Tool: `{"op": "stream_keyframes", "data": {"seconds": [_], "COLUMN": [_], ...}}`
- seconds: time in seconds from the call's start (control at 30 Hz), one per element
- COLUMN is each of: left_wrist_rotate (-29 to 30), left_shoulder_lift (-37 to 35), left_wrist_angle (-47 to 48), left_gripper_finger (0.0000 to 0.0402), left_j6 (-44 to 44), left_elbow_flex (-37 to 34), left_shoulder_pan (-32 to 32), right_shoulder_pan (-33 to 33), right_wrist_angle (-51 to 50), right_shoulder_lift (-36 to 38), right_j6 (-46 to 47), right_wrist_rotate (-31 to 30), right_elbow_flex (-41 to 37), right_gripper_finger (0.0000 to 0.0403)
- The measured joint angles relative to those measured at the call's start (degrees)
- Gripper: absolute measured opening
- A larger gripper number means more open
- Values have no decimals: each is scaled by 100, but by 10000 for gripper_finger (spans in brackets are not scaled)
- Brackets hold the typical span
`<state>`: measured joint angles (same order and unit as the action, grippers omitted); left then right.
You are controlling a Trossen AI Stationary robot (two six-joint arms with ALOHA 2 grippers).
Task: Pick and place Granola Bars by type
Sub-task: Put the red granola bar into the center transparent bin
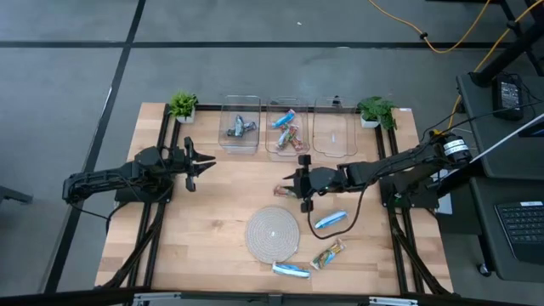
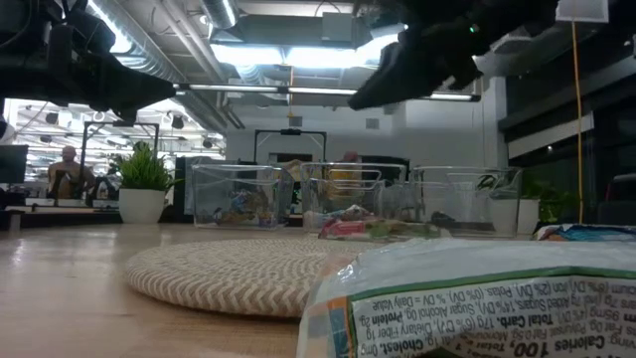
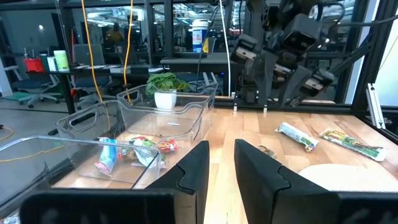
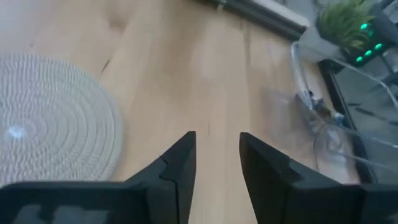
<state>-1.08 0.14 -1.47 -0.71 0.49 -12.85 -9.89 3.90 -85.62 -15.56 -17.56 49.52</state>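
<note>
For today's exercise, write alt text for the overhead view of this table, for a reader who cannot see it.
Two dark robot arms reach over a wooden table, the right pincer empty above a round woven mat. Four wrapped granola bars lie beside the mat; three clear bins stand along the far edge.

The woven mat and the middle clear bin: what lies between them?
High view: a small wrapped bar and the right gripper lie between the woven mat and middle bin.

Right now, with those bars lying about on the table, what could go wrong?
The right gripper hangs open and empty near a small bar, which could get nudged aside. A blue bar lies near the table edge and might slide off. The middle bin seems to hold mixed colours, so sorting may already be off.
</note>
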Motion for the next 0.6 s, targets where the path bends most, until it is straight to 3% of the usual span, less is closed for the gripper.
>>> {"op": "stream_keyframes", "data": {"seconds": [0.33,0.6], "left_wrist_rotate": [1,2], "left_shoulder_lift": [0,0], "left_wrist_angle": [-1,-1], "left_gripper_finger": [69,72], "left_j6": [-1,0], "left_elbow_flex": [0,0], "left_shoulder_pan": [0,0], "right_shoulder_pan": [4,144], "right_wrist_angle": [-414,-1380], "right_shoulder_lift": [0,0], "right_j6": [552,1246], "right_wrist_rotate": [-74,12], "right_elbow_flex": [0,0], "right_gripper_finger": [130,220]}}
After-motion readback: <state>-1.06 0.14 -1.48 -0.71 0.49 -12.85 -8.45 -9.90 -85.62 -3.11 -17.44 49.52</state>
